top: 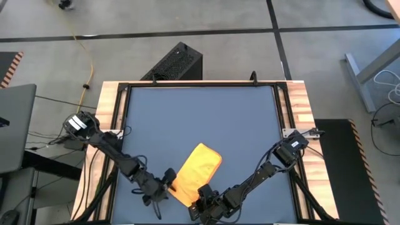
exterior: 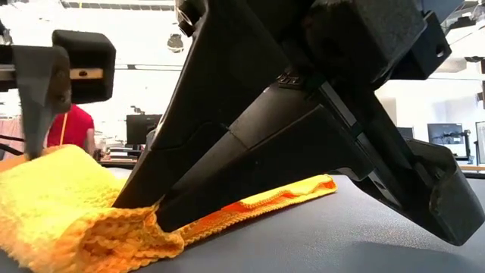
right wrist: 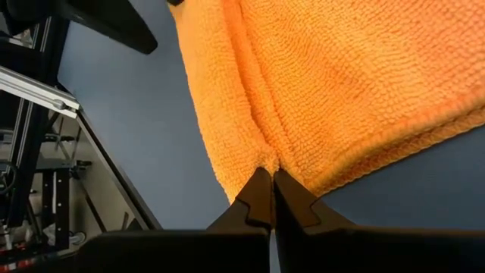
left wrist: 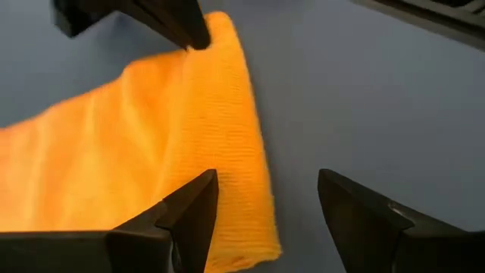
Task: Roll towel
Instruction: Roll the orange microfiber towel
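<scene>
The yellow towel (top: pixel 199 167) lies slantwise on the dark blue tabletop (top: pixel 200 119) near its front edge, with its near end bunched into a thick fold (exterior: pixel 83 227). My right gripper (top: pixel 201 194) is at the towel's near end and shut on it. My left gripper (top: pixel 164 182) is open at the towel's left edge. In the left wrist view one finger (left wrist: pixel 189 216) stands over the cloth and the other (left wrist: pixel 364 220) over bare table, with the folded edge (left wrist: pixel 254 182) between them. My right gripper pinches the towel's near edge (right wrist: pixel 267 155) between its two fingertips, where the cloth puckers into a crease. The fingers slant down from the table's near right side. The towel lies on the table, humped at the pinch (exterior: pixel 140 220). My left gripper: whether its finger (exterior: pixel 32 129) touches the cloth cannot be told.
A wooden frame (top: pixel 109 119) rims the tabletop. A black box (top: pixel 178 62) stands beyond the far edge and a laptop (top: pixel 15 125) at the left. A person in red (exterior: pixel 72 129) shows in the room behind. Bare tabletop stretches toward the far edge.
</scene>
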You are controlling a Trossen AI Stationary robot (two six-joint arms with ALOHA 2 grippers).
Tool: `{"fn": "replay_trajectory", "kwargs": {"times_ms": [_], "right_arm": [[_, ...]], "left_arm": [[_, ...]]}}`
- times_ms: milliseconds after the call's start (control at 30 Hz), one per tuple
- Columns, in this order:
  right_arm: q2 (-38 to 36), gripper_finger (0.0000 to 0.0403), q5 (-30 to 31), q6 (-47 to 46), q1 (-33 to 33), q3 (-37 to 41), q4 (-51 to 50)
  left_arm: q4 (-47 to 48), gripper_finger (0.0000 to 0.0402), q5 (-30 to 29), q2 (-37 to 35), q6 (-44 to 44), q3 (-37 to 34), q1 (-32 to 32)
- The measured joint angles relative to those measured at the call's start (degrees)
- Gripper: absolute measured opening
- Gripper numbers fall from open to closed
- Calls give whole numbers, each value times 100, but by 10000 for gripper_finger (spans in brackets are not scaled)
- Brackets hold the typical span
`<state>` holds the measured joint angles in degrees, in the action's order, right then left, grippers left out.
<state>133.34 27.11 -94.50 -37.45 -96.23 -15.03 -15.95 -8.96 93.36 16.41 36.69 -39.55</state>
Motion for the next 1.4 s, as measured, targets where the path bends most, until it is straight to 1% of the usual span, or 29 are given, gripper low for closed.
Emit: {"fn": "replay_trajectory", "kwargs": {"times_ms": [100, 167, 267, 400, 500, 667, 933, 1033, 1133, 1400], "right_arm": [[0, 18, 0, 0, 2, 0, 4], [0, 18, 0, 1, 2, 0, 7], [2, 18, -2, 0, 2, 0, 14], [2, 18, -2, 0, 2, 0, 22], [4, 18, -2, 0, 4, 0, 24], [4, 18, -2, 0, 4, 0, 26], [4, 18, -2, 0, 4, 0, 28], [4, 18, -2, 4, 4, 0, 31], [4, 18, -2, 3, 4, 0, 33], [4, 18, -2, 50, 4, 0, 35]], "left_arm": [[-284, 219, -482, 0, 254, 0, -39], [-481, 219, -686, -24, 419, 0, -62], [-561, 219, -678, -63, 480, 4, -76], [-159, 219, -504, -63, 401, 2, 6], [-153, 219, -543, -57, 231, 2, 151], [-198, 219, -310, -55, 65, 2, 345], [48, 202, 561, -52, -556, 2, 653], [257, 182, 660, -52, -874, 2, 706], [392, 149, 816, -52, -1144, 2, 749], [589, 32, 1113, -50, -1532, 2, 753]]}}
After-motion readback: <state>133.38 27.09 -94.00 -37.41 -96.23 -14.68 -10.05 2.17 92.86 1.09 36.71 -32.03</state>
